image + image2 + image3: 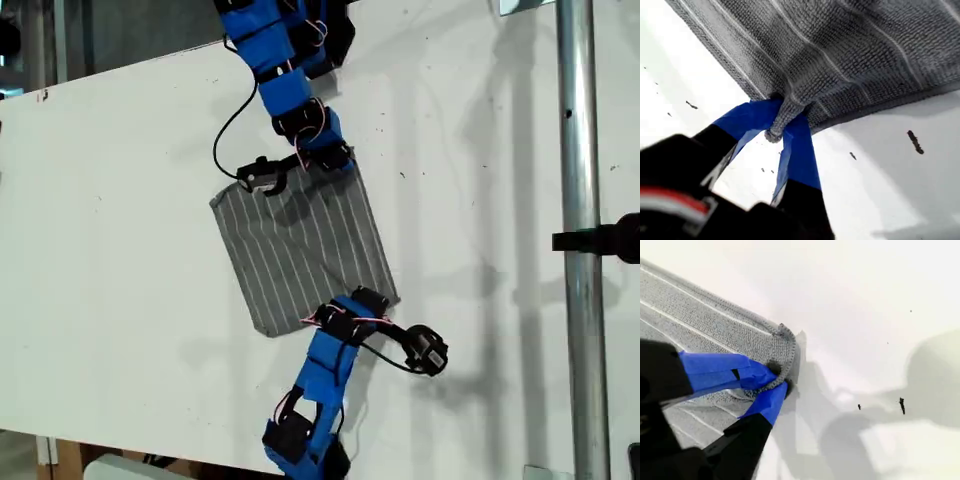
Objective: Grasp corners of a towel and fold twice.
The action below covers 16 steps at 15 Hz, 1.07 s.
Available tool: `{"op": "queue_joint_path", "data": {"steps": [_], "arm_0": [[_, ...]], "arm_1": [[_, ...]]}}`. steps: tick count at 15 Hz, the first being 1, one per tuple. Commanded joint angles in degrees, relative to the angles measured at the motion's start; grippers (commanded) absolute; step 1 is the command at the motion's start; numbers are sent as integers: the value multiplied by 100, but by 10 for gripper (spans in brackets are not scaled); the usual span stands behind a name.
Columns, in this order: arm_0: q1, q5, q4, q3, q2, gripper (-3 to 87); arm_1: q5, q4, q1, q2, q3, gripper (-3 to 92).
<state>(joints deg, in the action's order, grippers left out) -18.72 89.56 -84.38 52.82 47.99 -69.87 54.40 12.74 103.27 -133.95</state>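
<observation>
My first pincer (pixel 782 129) is clamped on a corner (pixel 785 112) of the towel (pixel 850 50), blue fingers (pixel 800 150) pressed together. My second pincer (pixel 774 382) likewise pinches a corner. In the exterior view, one arm (pixel 285 90) reaches from the top and another arm (pixel 325 370) from the bottom.

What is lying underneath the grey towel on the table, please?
Only the white table shows around the towel; both grippers pinch corners. Anything beneath the flat cloth is hidden.

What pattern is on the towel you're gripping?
The towel is grey with thin parallel white stripes, clearest in the exterior view.
</observation>
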Motion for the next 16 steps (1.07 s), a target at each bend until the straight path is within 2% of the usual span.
{"op": "queue_joint_path", "data": {"steps": [1,4,6,9,12,16], "arm_0": [[-264,105,-237,53,554,-28],[-396,308,-519,141,668,-28],[-448,272,-475,290,949,-28],[-519,105,-158,677,1547,-28],[-519,79,782,1986,2619,-28],[114,-334,844,2795,3199,-28]], "arm_1": [[-44,0,220,-299,659,-2],[-70,255,580,-1169,2013,-2],[-62,694,765,-1714,3085,-2],[-97,1081,923,-1898,3832,-2],[-141,1415,976,-1811,4166,-2],[369,1600,185,-1521,3920,-2]]}}
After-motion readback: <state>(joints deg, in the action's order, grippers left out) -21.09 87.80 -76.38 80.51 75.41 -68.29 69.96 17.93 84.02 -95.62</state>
